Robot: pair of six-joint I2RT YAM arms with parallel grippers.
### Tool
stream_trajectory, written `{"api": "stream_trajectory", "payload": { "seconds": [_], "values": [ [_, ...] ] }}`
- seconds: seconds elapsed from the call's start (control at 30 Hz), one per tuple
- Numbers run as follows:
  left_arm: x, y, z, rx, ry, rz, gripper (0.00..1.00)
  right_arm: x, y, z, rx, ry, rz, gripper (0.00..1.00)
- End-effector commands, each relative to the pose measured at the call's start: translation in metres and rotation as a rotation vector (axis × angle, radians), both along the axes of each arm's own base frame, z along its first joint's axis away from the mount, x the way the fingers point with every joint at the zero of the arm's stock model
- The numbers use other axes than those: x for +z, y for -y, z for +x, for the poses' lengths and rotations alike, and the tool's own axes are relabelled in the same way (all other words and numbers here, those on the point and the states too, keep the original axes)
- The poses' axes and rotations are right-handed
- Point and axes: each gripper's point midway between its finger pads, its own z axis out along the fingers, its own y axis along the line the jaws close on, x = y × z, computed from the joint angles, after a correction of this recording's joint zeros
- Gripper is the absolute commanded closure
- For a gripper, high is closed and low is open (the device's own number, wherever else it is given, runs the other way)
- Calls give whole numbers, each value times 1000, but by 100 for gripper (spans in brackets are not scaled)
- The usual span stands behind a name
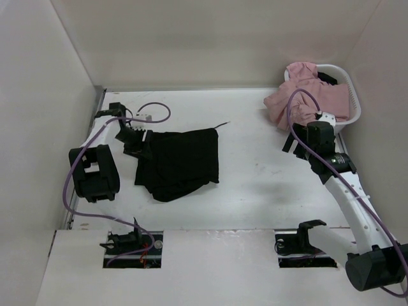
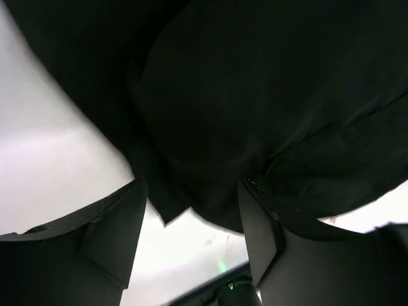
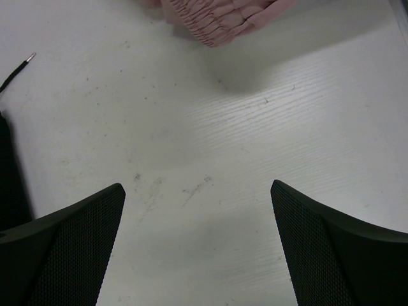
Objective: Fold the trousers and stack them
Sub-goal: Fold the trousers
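I record the trousers (image 1: 178, 162) (image 2: 255, 95) lying on the white counter (image 1: 255, 185) as a dark, crumpled, roughly square heap with an uneven near edge. The left claw (image 1: 131, 141) (image 2: 192, 191) sits at the trousers' far left corner. Its fingers stand apart, and the left wrist view shows the cloth's edge dipping into the gap between them. I cannot confirm from that view that either finger presses the fabric. The right claw (image 1: 288, 146) (image 3: 196, 187) is well to the right of the trousers. Its fingers are spread wide over bare counter and hold nothing. Farther right of the trousers, and beyond them, a white basket (image 1: 352, 102) stands at the counter's corner. A pink garment (image 1: 306, 95) (image 3: 217, 16) spills over the basket's rim on the side facing the trousers.
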Motion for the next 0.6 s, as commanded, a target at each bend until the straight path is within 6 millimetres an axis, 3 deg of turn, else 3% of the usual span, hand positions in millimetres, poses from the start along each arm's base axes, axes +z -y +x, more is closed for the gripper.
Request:
{"api": "stream_trajectory", "payload": {
  "seconds": [0.0, 0.13, 0.2, 0.23, 0.3, 0.37, 0.57],
  "values": [
    [-4, 27, 2, -40, -53, -86, 44, 15, -1, 7, -13, 58, 6, 0],
    [-33, 17, -3, -43, -121, -5, 47, 18, 0, 3, -19, 73, 7, 0],
    [-39, 13, 0, -33, -128, 12, 50, 21, 0, 2, -19, 83, 9, 0],
    [-37, 12, 3, -26, -123, 10, 56, 22, 0, 2, -19, 89, 11, 0],
    [-28, 16, 10, -15, -104, -9, 84, 24, 0, 4, -18, 97, 13, 0],
    [-10, 21, 20, -21, -45, -15, 98, 23, -1, 6, -15, 92, 13, 0],
    [92, 61, 45, -158, 301, 56, 100, 19, -1, 8, -10, 78, 7, 0]
  ]
}}
